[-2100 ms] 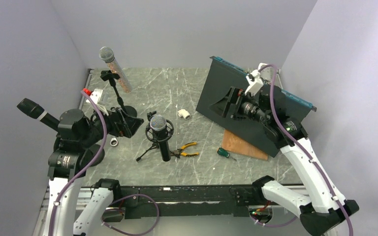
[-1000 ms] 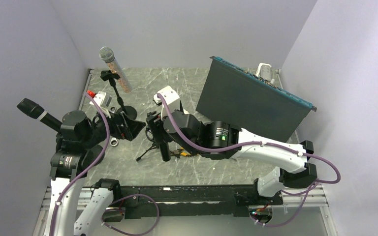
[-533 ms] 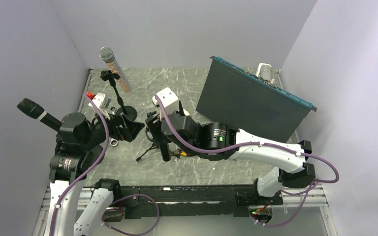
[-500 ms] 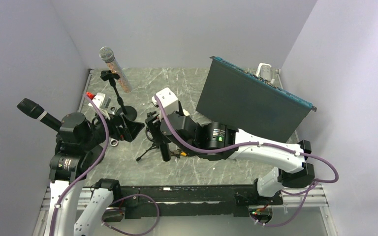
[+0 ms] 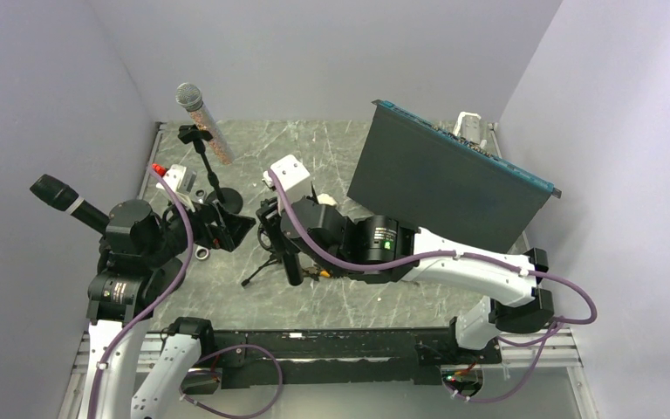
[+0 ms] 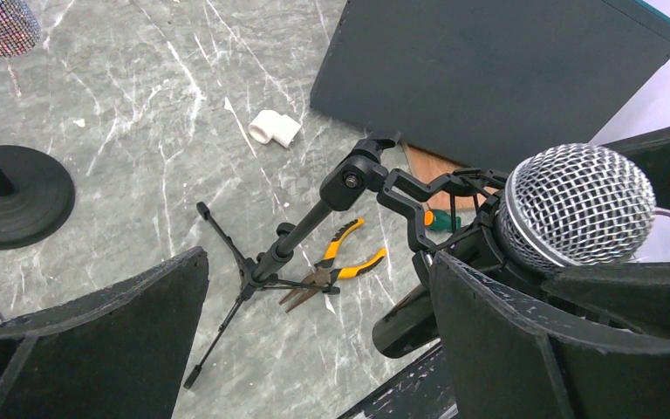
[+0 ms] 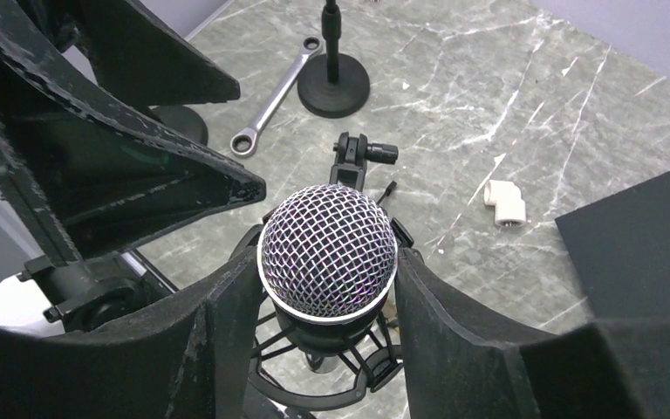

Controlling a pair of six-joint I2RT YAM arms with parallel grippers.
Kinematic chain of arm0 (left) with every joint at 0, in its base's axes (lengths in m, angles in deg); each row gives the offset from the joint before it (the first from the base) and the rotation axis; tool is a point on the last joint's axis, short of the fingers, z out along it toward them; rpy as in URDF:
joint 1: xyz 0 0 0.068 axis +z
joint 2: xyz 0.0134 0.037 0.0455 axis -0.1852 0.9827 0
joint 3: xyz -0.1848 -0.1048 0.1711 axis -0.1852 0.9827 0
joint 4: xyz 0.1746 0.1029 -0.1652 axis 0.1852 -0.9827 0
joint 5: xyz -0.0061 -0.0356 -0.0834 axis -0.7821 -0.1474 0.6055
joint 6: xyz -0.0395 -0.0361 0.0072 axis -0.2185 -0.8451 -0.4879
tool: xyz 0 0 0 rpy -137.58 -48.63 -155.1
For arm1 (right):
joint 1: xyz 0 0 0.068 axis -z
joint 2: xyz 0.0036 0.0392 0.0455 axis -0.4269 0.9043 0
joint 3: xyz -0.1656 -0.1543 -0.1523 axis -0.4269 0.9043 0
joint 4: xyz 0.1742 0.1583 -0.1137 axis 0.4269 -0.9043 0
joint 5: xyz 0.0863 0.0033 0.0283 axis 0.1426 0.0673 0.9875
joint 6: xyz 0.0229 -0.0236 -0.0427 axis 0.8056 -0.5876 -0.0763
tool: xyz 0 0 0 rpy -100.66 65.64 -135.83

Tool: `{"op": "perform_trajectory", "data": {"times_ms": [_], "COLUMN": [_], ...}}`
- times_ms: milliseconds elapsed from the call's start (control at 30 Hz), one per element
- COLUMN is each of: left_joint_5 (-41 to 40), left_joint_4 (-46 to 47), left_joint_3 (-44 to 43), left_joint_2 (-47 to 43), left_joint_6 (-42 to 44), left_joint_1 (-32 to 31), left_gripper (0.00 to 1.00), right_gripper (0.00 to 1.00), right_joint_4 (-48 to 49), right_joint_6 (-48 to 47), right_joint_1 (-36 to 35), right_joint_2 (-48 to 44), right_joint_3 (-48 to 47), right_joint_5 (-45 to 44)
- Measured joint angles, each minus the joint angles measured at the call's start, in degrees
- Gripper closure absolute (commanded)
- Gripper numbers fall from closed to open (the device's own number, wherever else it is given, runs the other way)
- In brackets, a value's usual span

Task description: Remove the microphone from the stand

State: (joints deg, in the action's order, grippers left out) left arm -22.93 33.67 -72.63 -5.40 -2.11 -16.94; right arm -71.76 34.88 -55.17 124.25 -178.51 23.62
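**A:** How far along is this?

**B:** The real part is not done. The microphone (image 7: 328, 253) sits in its cradle (image 6: 440, 196) on the small tripod stand (image 6: 297, 236), about the middle of the table (image 5: 340, 144). It has not come out.

**A:** And the arms?

**B:** The right claw (image 7: 327, 262) sits over the microphone, with a finger on each side of the mesh head, right up against it. Whether it is squeezing or only bracketing the head, I cannot tell. The left claw (image 6: 318, 266) is spread wide just beside the stand, with nothing in it.

**A:** So what is left?

**B:** As I judge it, nearly everything that counts. The right claw needs a firm hold, then it has to draw the microphone out of the cradle and clear of the stand. The tripod looks light, so the left claw may be there to steady it.

**A:** Which way does the thing point?

**B:** Mesh head up, tail down. The long axis is steep but not plumb. From the left wrist camera, the body slants down from the head toward the near edge of the table. The tail hangs below the cradle, off the table. I would guess the pull goes along that line, head first.
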Motion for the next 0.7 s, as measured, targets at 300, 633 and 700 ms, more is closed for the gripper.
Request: {"op": "perform_trajectory", "data": {"times_ms": [300, 633, 700], "left_joint_5": [-0.11, -0.22, -0.22], "left_joint_4": [0.00, -0.42, -0.70], "left_joint_3": [0.00, -0.02, -0.07], "left_joint_2": [0.09, 0.72, 0.87], "left_joint_6": [-0.24, -0.20, -0.20], "left_joint_1": [0.00, 0.00, 0.00], "left_gripper": [0.01, 0.01, 0.01], "right_gripper": [0.84, 1.00, 1.00], "right_joint_4": [-0.87, 1.11, 2.08], "right_joint_6": [-5.40, -13.51, -14.58], "right_joint_1": [0.00, 0.00, 0.00], "right_joint_2": [3.89, 5.49, 4.98], "right_joint_3": [-11.80, -24.98, -24.98], "right_joint_5": [0.35, 0.57, 0.74]}}
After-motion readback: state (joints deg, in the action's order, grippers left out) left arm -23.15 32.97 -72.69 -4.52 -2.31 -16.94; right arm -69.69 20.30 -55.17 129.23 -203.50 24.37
